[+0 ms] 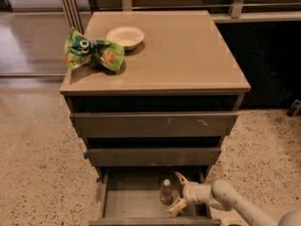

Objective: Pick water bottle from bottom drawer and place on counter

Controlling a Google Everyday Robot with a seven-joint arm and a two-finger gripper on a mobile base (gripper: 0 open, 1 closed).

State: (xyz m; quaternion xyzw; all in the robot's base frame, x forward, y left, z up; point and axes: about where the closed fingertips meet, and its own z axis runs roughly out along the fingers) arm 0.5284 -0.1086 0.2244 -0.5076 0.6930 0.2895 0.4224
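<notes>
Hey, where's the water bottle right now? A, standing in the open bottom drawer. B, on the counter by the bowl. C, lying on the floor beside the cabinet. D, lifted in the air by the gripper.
A: the water bottle stands upright inside the open bottom drawer, and the gripper sits just beside it in the drawer with its jaws open, not closed on it.
</notes>
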